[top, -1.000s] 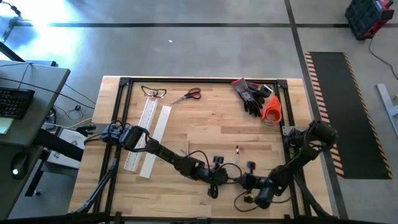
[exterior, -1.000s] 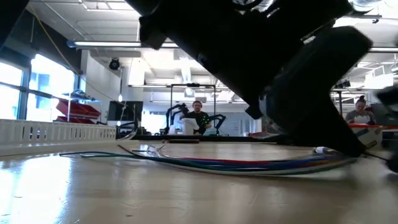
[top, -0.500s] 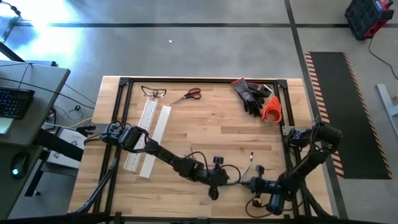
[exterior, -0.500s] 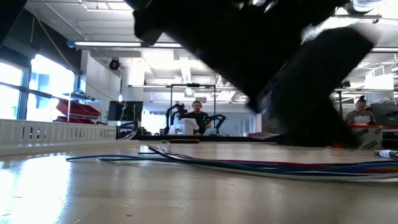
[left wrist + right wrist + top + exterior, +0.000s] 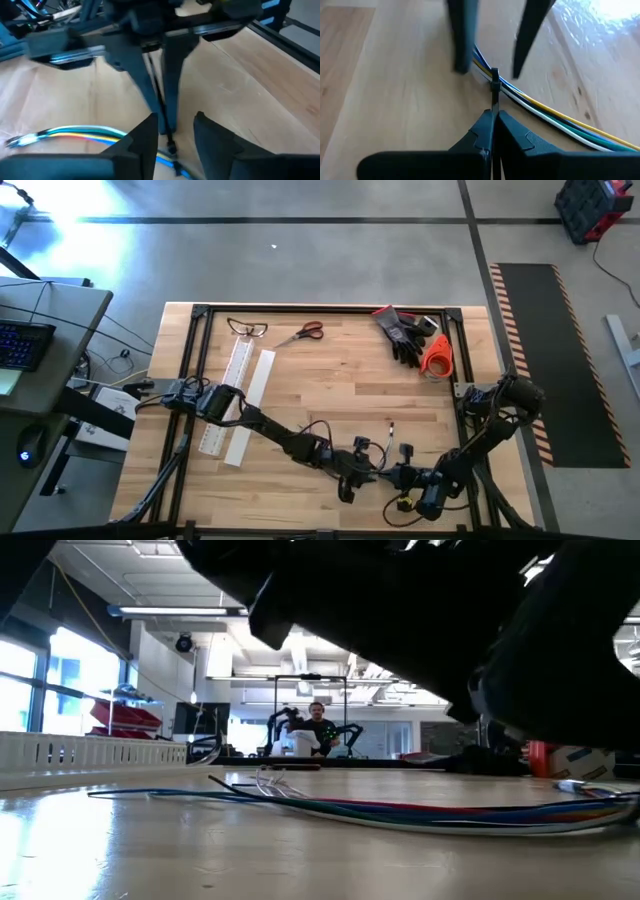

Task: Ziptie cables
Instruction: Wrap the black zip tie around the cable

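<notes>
One thin black ziptie already circles the multicoloured cables; right gripper pinches its tail, left gripper stands apart, tightening remains.

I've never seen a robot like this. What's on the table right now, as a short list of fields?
Cables: a thin multicoloured bundle lying flat on the wooden table
Zip tie: black strap wrapped round the bundle
Right hand: shut on the zip tie's tail
Left hand: open, straddling the cables near the tie
Elsewhere on the table: scissors, safety glasses, black gloves, white slotted bars
</notes>
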Available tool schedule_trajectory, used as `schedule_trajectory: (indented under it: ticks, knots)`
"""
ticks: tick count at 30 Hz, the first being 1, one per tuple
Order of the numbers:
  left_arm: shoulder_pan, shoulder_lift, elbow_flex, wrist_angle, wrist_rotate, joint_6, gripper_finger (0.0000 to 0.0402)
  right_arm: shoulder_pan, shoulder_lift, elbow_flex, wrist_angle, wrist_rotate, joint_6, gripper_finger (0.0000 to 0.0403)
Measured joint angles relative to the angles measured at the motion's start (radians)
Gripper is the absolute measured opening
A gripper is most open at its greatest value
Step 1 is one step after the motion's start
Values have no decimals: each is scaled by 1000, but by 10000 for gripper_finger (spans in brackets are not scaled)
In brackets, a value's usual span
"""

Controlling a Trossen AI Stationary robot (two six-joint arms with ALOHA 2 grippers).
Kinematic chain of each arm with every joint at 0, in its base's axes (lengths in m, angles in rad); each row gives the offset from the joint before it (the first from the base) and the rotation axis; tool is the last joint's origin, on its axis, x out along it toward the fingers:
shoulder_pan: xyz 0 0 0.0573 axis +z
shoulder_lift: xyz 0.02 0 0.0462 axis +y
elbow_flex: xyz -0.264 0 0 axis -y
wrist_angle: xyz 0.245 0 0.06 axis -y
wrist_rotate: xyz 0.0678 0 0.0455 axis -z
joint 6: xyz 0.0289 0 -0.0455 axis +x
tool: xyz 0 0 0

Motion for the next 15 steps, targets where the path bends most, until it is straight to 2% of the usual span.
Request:
schedule_trajectory:
  ticks: [7,10,15]
  knots:
    - [-1,18,0,-18,-21,-35,124,-27,0,0,10,14,-11,0]
    - [0,18,1,-52,-58,-47,117,-33,0,11,7,18,-26,0]
    - [0,18,2,-88,-62,-90,92,-34,0,52,-9,25,-66,0]
